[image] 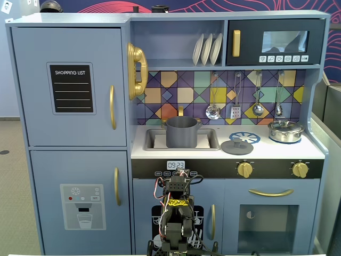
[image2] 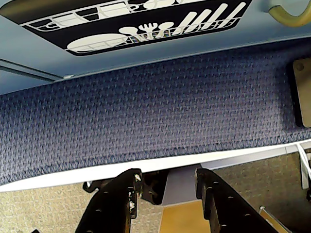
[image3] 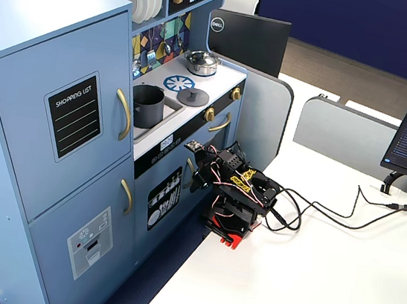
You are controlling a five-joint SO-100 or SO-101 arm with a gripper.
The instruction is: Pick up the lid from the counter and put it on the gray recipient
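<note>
Your pincer (image2: 167, 187) hangs open, empty, well below the lid (image: 237, 145); reaching up, you may knock it off the tabletop (image: 314, 152).

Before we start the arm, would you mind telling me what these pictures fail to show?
- Gray pot: its inside is hidden by its own wall in both fixed views.
- Lid and pot: absent from the wrist view, which shows only carpet and the cabinet front.
- Fingers: bases cut off, wrist view.
- Silver pot: too small for detail.
</note>
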